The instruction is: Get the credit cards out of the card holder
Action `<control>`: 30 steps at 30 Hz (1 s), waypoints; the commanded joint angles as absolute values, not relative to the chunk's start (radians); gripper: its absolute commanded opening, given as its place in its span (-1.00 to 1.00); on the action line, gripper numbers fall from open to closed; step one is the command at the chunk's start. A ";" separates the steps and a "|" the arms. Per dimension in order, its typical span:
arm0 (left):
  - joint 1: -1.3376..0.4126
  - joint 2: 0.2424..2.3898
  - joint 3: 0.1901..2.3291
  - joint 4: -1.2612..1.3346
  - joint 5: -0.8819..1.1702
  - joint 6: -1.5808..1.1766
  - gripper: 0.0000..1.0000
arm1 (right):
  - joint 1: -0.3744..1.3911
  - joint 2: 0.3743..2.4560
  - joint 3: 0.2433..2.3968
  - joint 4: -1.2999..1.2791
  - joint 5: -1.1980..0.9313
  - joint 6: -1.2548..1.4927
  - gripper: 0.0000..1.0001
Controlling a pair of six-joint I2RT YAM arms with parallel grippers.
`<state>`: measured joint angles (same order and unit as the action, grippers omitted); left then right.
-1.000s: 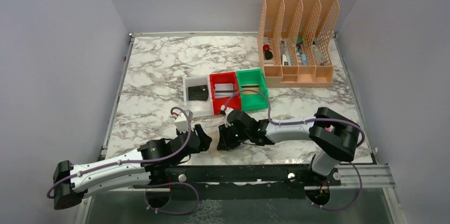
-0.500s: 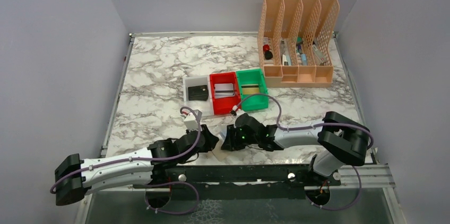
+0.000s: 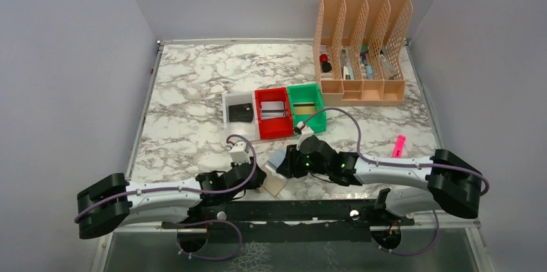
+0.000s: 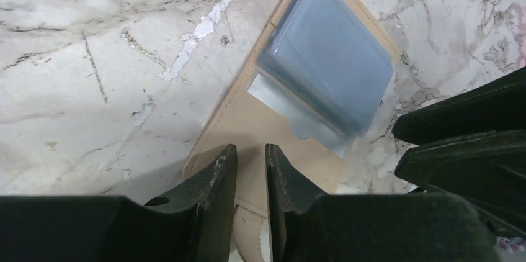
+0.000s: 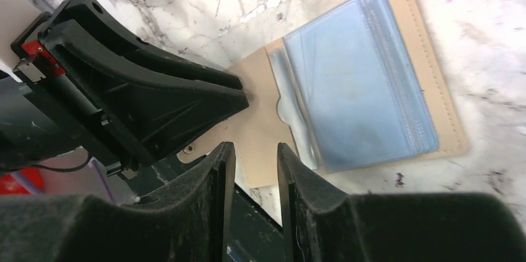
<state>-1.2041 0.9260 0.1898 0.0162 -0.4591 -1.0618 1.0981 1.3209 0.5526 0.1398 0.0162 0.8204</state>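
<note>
The card holder (image 3: 275,180) lies open at the table's near edge, its tan flap lying just short of the edge. Its blue-grey pockets (image 4: 325,63) (image 5: 356,88) face up and show no card. My left gripper (image 3: 256,178) (image 4: 251,148) has its tips on the tan flap, jaws nearly closed with nothing between them. My right gripper (image 3: 284,163) (image 5: 255,145) hovers over the holder's right side, jaws slightly apart and empty. A black credit card (image 3: 240,113) lies in the white tray. A silvery grey card (image 3: 273,110) lies in the red tray.
The white tray (image 3: 227,118), red tray (image 3: 276,130) and green tray (image 3: 309,124) stand in a row mid-table. A tan file organizer (image 3: 361,85) stands at the back right. A pink marker (image 3: 399,145) lies at the right. A black rail (image 3: 309,211) runs below the near edge.
Both grippers have shifted right, and the open card holder has slid with them. The right arm now lies low and stretched out, uncovering the pink marker.
</note>
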 commanded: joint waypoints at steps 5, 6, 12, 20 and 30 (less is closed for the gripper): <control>-1.201 1.002 0.231 0.035 -0.418 -1.077 -0.47 | 1.074 1.310 0.638 -0.095 0.301 0.646 -0.13; -1.200 0.997 0.229 0.033 -0.419 -1.075 -0.47 | 1.062 1.332 0.659 -0.114 0.288 0.630 -0.12; -1.200 0.952 0.228 -0.009 -0.429 -1.068 -0.47 | 1.031 1.474 0.737 -0.137 0.219 0.532 -0.02; -1.188 0.887 0.208 -0.043 -0.393 -0.978 -0.51 | 1.025 1.535 0.733 -0.161 0.132 0.522 -0.03; -1.088 0.853 0.209 0.009 -0.345 -0.873 -0.52 | 1.026 1.287 0.453 -0.026 -0.026 0.819 -0.20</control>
